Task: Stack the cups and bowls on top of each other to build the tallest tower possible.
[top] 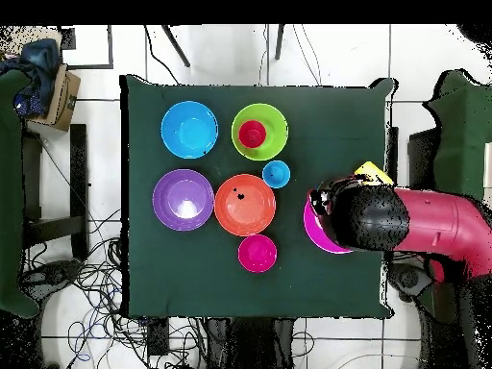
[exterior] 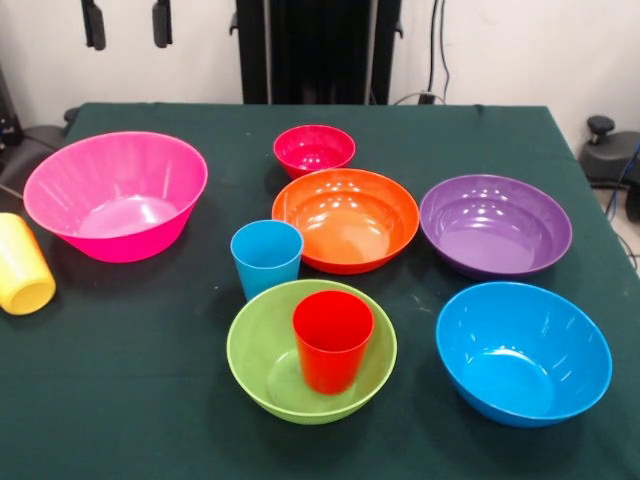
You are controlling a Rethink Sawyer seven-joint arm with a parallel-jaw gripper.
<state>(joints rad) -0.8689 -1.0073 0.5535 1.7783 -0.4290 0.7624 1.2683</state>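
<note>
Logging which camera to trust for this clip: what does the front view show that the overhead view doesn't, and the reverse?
Only the front view shows the whole hot pink bowl; both show part of a yellow cup lying on its side at the table edge. Only the overhead view shows the arm over the pink bowl, covering most of it. Both show the red cup upright in the lime green bowl and the light blue cup beside the orange bowl.

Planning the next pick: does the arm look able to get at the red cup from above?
Probably yes: the red cup stands upright in the lime green bowl, with nothing above it.
</note>
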